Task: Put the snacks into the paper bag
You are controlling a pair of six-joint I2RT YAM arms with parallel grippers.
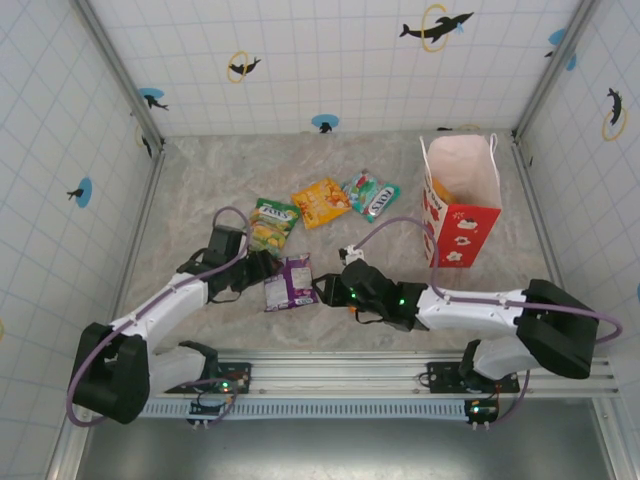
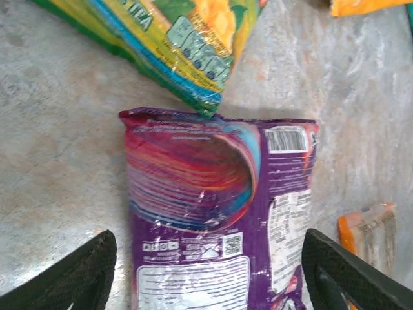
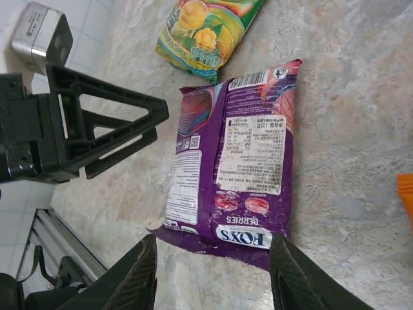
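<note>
between the left tool [image 1: 264,269] and right tool [image 1: 322,290] lies the purple packet [image 1: 289,282].

Overhead camera facing down, two wrist cameras close, sharing purple packet [image 2: 219,213]

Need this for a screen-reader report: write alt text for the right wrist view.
A purple packet lies flat, back side up, on the marbled table, its near end between the open fingers of the right gripper. The left gripper stands at its left, and a green packet lies beyond.
</note>
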